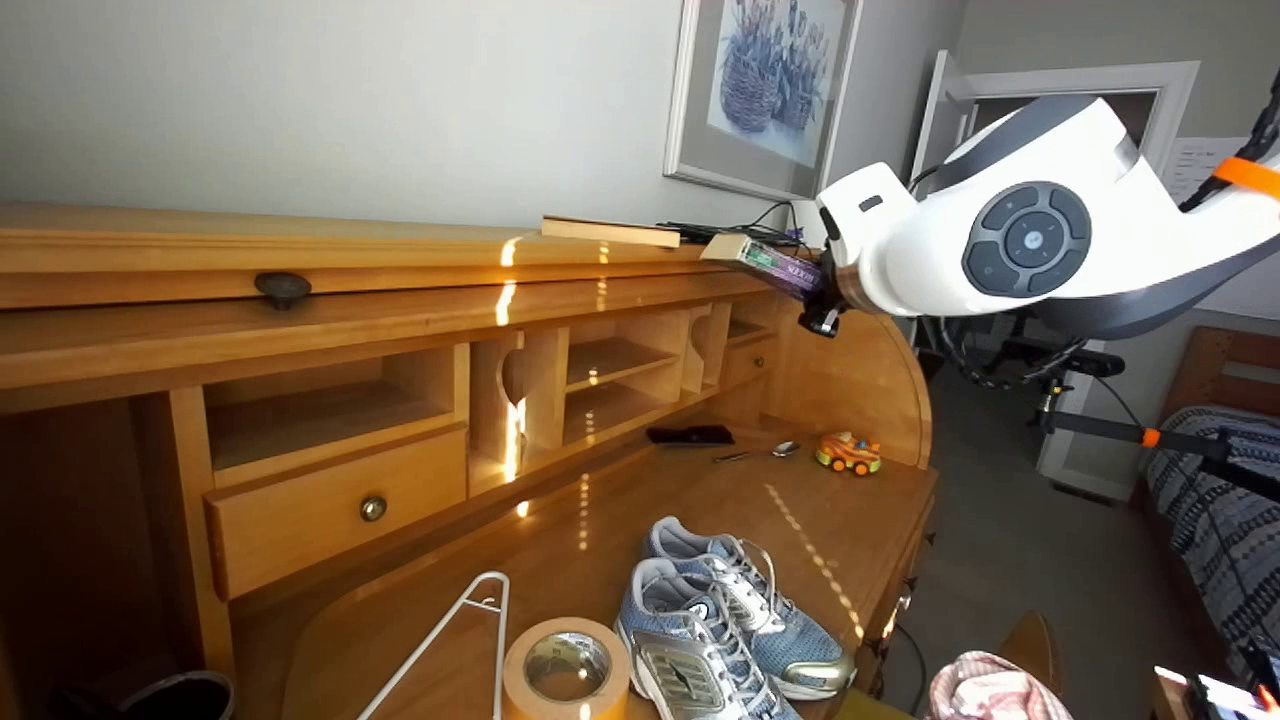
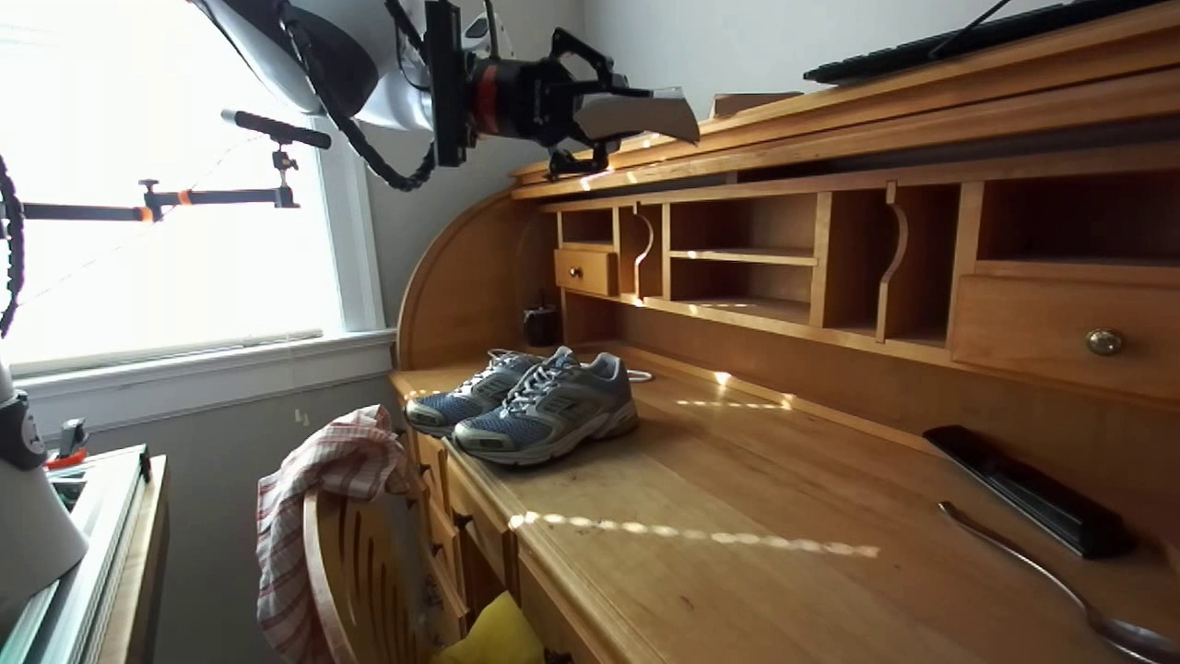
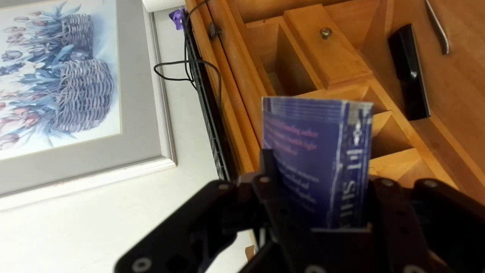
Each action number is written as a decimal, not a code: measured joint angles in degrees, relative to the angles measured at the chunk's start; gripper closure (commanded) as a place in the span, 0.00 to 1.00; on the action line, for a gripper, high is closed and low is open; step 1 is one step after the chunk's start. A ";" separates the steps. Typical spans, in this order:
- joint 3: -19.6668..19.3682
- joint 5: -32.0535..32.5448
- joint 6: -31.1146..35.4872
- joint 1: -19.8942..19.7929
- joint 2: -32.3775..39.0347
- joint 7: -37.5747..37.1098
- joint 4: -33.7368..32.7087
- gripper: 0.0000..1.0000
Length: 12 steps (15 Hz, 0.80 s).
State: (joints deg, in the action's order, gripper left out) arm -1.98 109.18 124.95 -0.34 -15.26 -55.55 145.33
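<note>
The black, angular-jointed gripper stands partway spread, its dark fingers clasping opposite sides of a thick purple paperback book. The book's flat cover bears pale lettering, whitish creases run along its spine, and cream page edges show in an exterior view. It is held up near the squared upper ledge of a honey-coloured wooden roll-top desk; whether it touches the ledge cannot be told. The desk shows fine grain, a curved side panel, boxy pigeonholes and a round brassy knob. On its top lie a ridged black keyboard and a thin, looping black cable. Down on the desk's flat surface, blue mesh running shoes with silvery overlays stand just beside a squat tan tape roll, near a slender white hanger. Apart from these lie a long, glossy black bar-shaped object, a curved metal spoon and a chunky orange-and-yellow toy car. A red-and-white checked cloth drapes in soft folds over a slatted wooden chair. A silver-framed print of woven baskets hangs on the matte grey wall.
</note>
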 measured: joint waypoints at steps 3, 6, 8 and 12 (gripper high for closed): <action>-0.31 -0.40 0.45 0.01 0.21 0.74 -1.35 0.66; -0.31 -0.40 0.45 0.09 0.32 0.74 -1.15 0.66; -0.31 -0.40 0.45 0.13 0.34 0.74 -1.15 0.66; -0.31 -0.40 0.45 0.14 0.35 0.74 -1.15 0.91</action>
State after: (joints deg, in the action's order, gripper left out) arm -2.29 108.79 125.40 -0.20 -14.91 -54.81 144.19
